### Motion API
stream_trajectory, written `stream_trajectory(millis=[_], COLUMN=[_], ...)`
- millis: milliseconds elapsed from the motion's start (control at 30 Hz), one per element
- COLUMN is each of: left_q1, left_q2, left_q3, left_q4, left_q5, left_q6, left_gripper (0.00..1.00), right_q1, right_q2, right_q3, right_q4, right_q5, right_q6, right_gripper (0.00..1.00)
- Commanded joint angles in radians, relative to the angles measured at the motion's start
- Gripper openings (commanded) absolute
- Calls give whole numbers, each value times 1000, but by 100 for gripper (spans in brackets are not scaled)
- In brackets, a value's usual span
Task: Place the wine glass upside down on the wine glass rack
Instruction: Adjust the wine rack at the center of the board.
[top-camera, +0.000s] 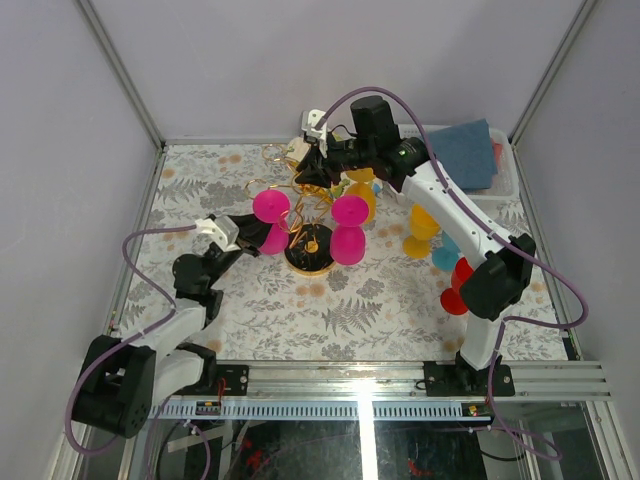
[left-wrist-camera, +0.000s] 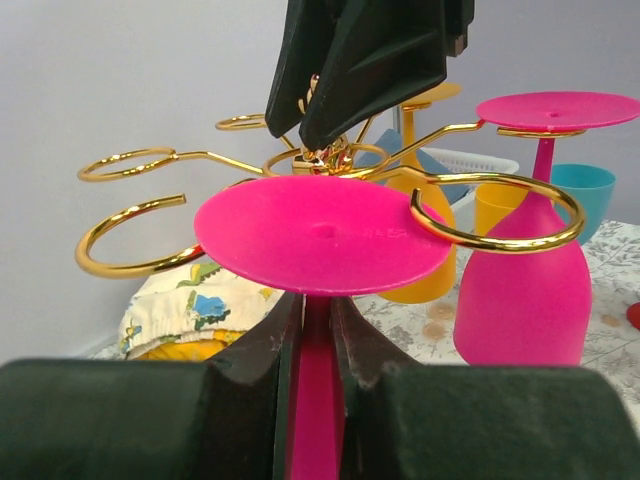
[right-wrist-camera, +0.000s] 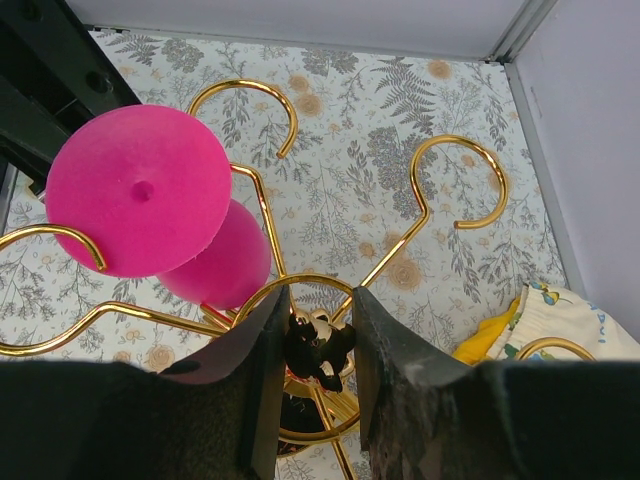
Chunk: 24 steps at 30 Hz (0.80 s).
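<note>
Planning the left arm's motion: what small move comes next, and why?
Probably raise the glass to bring its foot above the nearest loop: the left claw grips its stem, foot up, beside that loop, while the right claw holds the rack post.

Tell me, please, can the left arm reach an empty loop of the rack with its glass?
Probably yes: the left gripper holds the pink wine glass by its stem beside an empty loop of the wine glass rack, with nothing between; the right gripper pinches only the centre post.
</note>
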<state>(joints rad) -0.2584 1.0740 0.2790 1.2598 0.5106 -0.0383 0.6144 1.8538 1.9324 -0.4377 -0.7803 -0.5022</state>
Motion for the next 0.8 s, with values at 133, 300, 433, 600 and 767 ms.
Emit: stream_trajectory(millis=[133, 300, 433, 600, 767], left_q1=[7, 4, 2, -18, -65], left_q2=[-94, -164, -152, -84, -72], left_q3=[-39, -51, -14, 54, 100], left_q4=[114, 67, 63, 33, -126], left_q5=[-147, -230, -191, -25, 14], left_q6=[-124, -120, -134, -131, -57], left_gripper=[0, 0, 0, 0, 0], right_q1=[1, 1, 1, 2, 1], right_q2=[3, 9, 9, 5, 4], right_q3=[2, 2, 1, -7, -8], right_q4=[-81, -83, -88, -89, -90], right_q5=[-11, -12, -12, -9, -7], right_q6=[-28, -28, -31, -35, -34], right_gripper=[0, 0, 0, 0, 0])
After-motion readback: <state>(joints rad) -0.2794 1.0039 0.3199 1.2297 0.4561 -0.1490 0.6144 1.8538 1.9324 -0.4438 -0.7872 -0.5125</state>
